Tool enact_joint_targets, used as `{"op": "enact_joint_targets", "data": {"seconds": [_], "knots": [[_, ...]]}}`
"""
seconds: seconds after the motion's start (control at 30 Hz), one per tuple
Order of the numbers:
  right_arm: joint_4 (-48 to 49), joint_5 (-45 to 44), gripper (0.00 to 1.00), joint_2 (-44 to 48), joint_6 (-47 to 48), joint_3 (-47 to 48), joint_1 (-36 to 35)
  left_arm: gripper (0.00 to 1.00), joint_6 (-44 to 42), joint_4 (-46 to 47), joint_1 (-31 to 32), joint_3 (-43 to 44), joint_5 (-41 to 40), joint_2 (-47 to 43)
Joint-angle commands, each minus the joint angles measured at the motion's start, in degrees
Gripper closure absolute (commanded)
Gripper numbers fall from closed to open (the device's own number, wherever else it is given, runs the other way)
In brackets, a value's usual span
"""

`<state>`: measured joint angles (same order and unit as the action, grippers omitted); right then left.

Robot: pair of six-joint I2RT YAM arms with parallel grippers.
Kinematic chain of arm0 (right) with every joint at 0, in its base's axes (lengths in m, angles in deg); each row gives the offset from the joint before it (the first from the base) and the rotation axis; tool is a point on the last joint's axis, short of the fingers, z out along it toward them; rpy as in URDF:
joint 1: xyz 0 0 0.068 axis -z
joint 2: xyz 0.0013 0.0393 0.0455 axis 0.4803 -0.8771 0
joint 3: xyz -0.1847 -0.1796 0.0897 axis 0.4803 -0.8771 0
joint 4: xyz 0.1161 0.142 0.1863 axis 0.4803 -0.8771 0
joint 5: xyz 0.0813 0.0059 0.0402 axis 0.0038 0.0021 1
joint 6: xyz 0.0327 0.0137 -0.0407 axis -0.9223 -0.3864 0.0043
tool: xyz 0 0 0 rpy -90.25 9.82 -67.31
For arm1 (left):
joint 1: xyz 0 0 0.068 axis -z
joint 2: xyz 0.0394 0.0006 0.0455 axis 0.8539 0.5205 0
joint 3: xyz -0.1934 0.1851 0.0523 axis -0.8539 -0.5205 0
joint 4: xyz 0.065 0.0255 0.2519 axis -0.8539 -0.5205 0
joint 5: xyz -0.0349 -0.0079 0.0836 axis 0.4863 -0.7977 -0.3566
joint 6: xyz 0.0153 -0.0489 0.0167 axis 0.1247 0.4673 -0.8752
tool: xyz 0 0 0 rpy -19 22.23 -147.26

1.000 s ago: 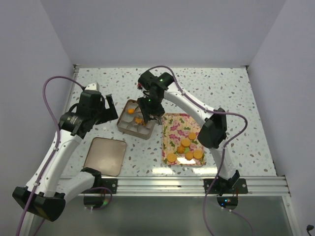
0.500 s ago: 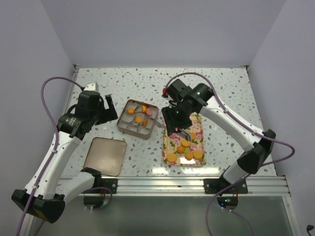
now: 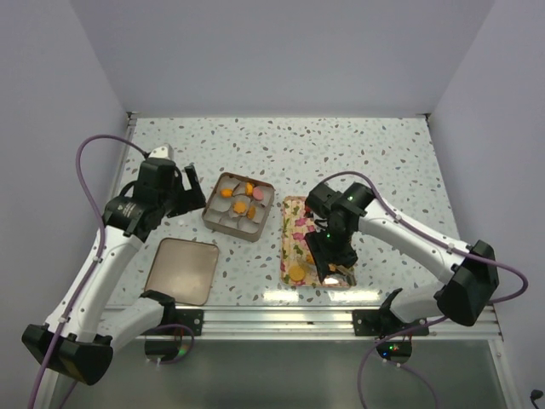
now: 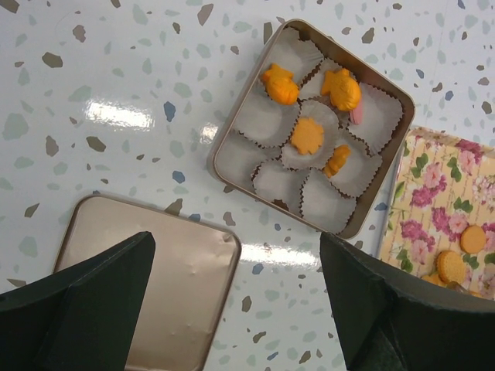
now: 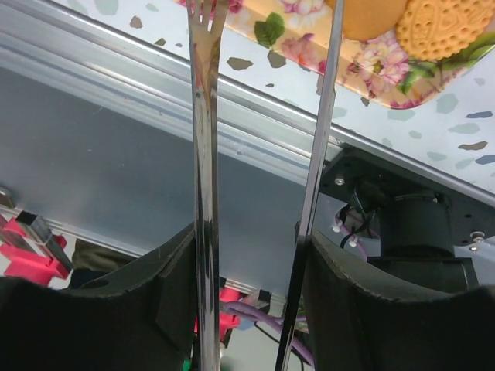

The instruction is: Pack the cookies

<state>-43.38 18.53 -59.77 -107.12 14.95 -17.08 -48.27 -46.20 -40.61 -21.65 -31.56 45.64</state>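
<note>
Several orange cookies (image 4: 307, 135) lie in white paper cups inside a square tin (image 4: 219, 139). More orange cookies (image 3: 296, 273) sit on the flowered tray (image 3: 294, 230), mostly at its near end. My right gripper (image 3: 332, 256) hangs over that near end, part open, holding metal tongs (image 5: 203, 154). The two blades of the tongs stand apart, reaching toward the tray's edge (image 5: 309, 46) beside a cookie (image 5: 445, 27). Nothing shows between the blades. My left gripper (image 4: 236, 247) is open and holds nothing, above the table to the left of the tin.
The tin's lid (image 3: 181, 270) lies flat at the near left, below the left gripper. The metal rail (image 3: 341, 319) of the table's near edge runs just past the tray. Walls close in the table on the left, right and far sides.
My right arm has swung with the tongs from above the tin to the near end of the tray. The left arm has stayed put.
</note>
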Motion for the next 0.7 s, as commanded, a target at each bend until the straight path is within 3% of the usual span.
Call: {"op": "enact_joint_targets", "data": {"seconds": [0.0, 0.67], "knots": [[-0.05, 2.91, 0.47, 2.38, -1.43, 0.24, -1.06, 0.07, 1.33, 2.42, -0.36, -0.42, 0.55, -0.28], [2.85, 2.3, 0.47, -5.0, -3.8, 2.53, -9.15, 0.07, 2.03, 1.02, -0.36, -4.11, -0.33, -4.41]]}}
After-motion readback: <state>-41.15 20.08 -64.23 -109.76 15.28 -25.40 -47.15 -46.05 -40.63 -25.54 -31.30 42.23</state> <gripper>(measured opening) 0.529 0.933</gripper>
